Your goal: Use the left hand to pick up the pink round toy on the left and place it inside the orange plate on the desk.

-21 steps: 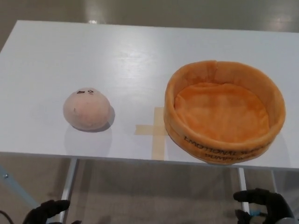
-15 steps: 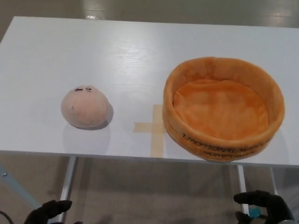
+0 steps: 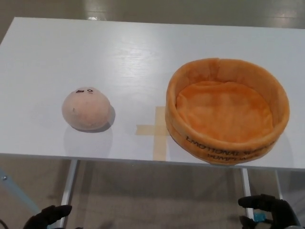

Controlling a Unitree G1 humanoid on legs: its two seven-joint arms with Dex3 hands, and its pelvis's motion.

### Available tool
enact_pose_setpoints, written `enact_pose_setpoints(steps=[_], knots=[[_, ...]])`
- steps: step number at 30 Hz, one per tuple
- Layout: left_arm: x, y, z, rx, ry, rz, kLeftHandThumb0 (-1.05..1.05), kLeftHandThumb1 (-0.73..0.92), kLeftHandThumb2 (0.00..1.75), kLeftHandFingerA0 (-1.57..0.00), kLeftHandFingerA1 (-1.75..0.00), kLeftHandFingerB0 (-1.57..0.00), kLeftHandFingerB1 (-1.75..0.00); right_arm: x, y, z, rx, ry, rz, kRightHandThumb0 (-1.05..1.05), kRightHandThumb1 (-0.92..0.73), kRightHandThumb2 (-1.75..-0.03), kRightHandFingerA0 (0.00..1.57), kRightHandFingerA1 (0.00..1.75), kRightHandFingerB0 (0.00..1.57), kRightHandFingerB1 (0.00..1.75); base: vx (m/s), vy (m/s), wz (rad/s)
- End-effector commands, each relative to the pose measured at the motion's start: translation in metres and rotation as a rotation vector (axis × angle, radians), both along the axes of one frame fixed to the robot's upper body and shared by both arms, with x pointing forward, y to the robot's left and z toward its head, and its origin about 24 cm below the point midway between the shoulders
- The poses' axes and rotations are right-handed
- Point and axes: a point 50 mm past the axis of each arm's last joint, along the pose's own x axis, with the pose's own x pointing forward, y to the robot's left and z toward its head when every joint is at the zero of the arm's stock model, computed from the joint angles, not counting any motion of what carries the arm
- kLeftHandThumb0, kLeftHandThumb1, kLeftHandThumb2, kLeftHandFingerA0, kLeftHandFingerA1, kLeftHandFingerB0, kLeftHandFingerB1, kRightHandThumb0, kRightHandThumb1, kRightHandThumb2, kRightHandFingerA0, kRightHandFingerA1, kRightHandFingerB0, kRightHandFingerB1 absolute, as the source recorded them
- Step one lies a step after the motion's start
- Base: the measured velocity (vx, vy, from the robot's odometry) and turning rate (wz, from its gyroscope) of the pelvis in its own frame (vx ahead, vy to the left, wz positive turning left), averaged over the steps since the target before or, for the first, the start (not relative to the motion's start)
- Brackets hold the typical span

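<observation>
Head view: both robot hands, left robot hand (image 3: 47, 217) and right robot hand (image 3: 268, 210), are cut off at the bottom edge below the white counter (image 3: 133, 52), grip indeterminable, nothing held; pink round toy (image 3: 86, 109) sits counter-left, well apart from the empty orange plate (image 3: 227, 110), tape cross (image 3: 157, 131) between, over beige floor (image 3: 157, 191).

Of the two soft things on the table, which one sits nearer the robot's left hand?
The pink round toy, on the table's left above the left hand. The orange plate sits right, above the right hand.
</observation>
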Motion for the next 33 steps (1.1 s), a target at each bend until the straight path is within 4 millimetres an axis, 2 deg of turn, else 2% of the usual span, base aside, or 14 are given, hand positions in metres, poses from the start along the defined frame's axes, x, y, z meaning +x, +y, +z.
enact_pose_setpoints(steps=[1,2,4,5,6,10,11,14,15,17,18,29,31,33], knots=[[-0.011,0.005,0.0,-0.026,-0.005,-0.048,-0.33,0.6,0.58,-0.23,-0.36,-0.28,-0.3,-0.007,-0.001,-0.005,0.003,0.017,-0.02,-0.15,-0.61,-0.57,0.68,0.94,0.55,0.75,0.0,0.0,0.0],[-0.014,0.006,0.002,-0.039,-0.022,-0.078,-0.39,0.55,0.68,-0.19,-0.41,-0.2,-0.34,-0.007,-0.002,-0.005,0.006,0.016,-0.023,-0.15,-0.6,-0.57,0.68,0.95,0.55,0.76,0.0,0.0,0.0],[-0.016,0.007,0.005,-0.05,-0.031,-0.129,-0.41,0.55,0.68,-0.18,-0.4,-0.18,-0.34,-0.006,-0.003,-0.004,0.004,0.009,-0.022,-0.15,-0.59,-0.57,0.68,0.95,0.55,0.76,0.0,0.0,0.0],[-0.018,0.009,0.008,-0.09,-0.01,-0.194,-0.39,0.59,0.58,-0.13,-0.3,-0.18,-0.28,-0.006,-0.003,-0.004,0.008,0.01,-0.026,-0.16,-0.59,-0.57,0.68,0.97,0.56,0.77,0.0,0.0,0.0],[-0.019,0.011,0.013,-0.124,0.008,-0.279,-0.49,0.54,0.67,-0.07,-0.23,-0.1,-0.3,-0.007,-0.003,-0.004,0.005,0.013,-0.024,-0.15,-0.6,-0.57,0.68,0.95,0.55,0.76,0.0,0.0,0.0],[-0.02,0.012,0.025,-0.211,0.018,-0.444,-0.5,0.52,0.69,-0.04,-0.21,-0.1,-0.28,-0.007,-0.003,-0.005,0.0,0.014,-0.018,-0.16,-0.59,-0.57,0.69,0.96,0.55,0.77,0.0,0.0,0.0],[-0.019,0.012,0.032,-0.236,0.007,-0.5,-0.47,0.55,0.6,-0.06,-0.24,-0.11,-0.28,-0.006,-0.003,-0.004,0.002,0.013,-0.023,-0.15,-0.6,-0.57,0.68,0.96,0.56,0.77,0.0,0.0,0.0],[-0.017,0.009,0.045,-0.273,-0.022,-0.57,-0.42,0.56,0.59,-0.09,-0.26,-0.11,-0.29,-0.005,-0.003,-0.003,0.004,0.007,-0.023,-0.15,-0.6,-0.57,0.68,0.96,0.56,0.77,0.0,0.0,0.0],[-0.016,0.007,0.051,-0.285,-0.038,-0.606,-0.29,0.51,0.99,-0.01,-0.51,0.0,-0.48,-0.004,-0.003,-0.002,0.003,0.005,-0.022,-0.15,-0.6,-0.57,0.69,0.96,0.57,0.77,0.0,0.0,0.0],[-0.016,0.005,0.057,-0.286,-0.057,-0.644,-0.28,0.52,1.0,-0.01,-0.5,0.0,-0.48,-0.004,-0.003,-0.003,-0.004,0.01,-0.022,-0.15,-0.59,-0.57,0.7,0.96,0.56,0.76,0.0,0.0,0.0],[-0.017,0.002,0.062,-0.305,-0.074,-0.673,-0.42,0.56,0.65,-0.13,-0.37,-0.13,-0.33,-0.004,-0.003,-0.003,-0.009,0.013,-0.024,-0.14,-0.6,-0.57,0.71,0.95,0.57,0.76,0.0,0.0,0.0],[-0.025,-0.033,0.123,-0.42,-0.229,-0.913,-0.47,0.53,0.68,-0.11,-0.39,-0.14,-0.33,-0.004,-0.003,-0.003,-0.011,0.01,-0.017,-0.15,-0.6,-0.57,0.7,0.95,0.56,0.75,0.0,0.0,0.0],[-0.028,-0.043,0.141,-0.503,-0.269,-0.959,-0.44,0.49,0.68,-0.11,-0.38,-0.14,-0.34,-0.002,-0.003,-0.001,-0.001,0.003,-0.018,-0.15,-0.6,-0.57,0.69,0.95,0.56,0.76,0.0,0.0,0.0],[-0.032,-0.052,0.158,-0.55,-0.318,-1.026,-0.36,0.57,0.58,-0.13,-0.32,-0.2,-0.29,-0.002,-0.003,-0.001,-0.006,0.006,-0.02,-0.15,-0.59,-0.57,0.69,0.94,0.57,0.75,0.0,0.0,0.0]])
